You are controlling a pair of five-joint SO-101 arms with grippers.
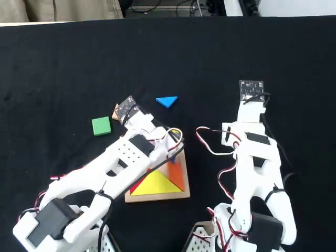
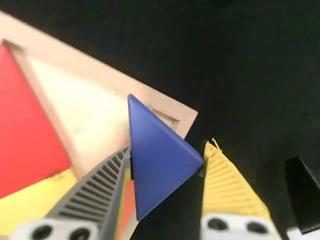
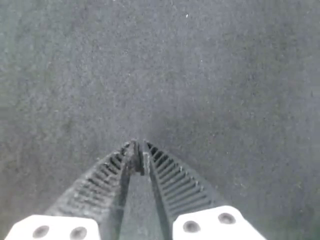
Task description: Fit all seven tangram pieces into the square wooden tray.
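Although the green square (image 1: pixel 101 126) and a tan piece (image 1: pixel 116 111) lie loose on the cloth, your nearer worry is the left gripper (image 2: pixel 167 150). It is clamped on the dark blue triangle (image 2: pixel 160 165) over a corner of the tray (image 2: pixel 100 75). The triangle hangs partly across the rim, so letting go here could leave it propped on the wood or riding on the red (image 2: pixel 25 125) and yellow (image 2: pixel 30 210) pieces already seated. It may also twist in the fingers as you lower it. The light blue triangle (image 1: pixel 167 101) waits beyond the tray, and the arm could nudge it. Your right gripper (image 3: pixel 136 157) is closed on nothing over bare cloth, well apart. The arm half covers the tan piece, so you cannot tell its shape. It also hides much of the tray, so you cannot judge the free pocket or count all seven pieces.
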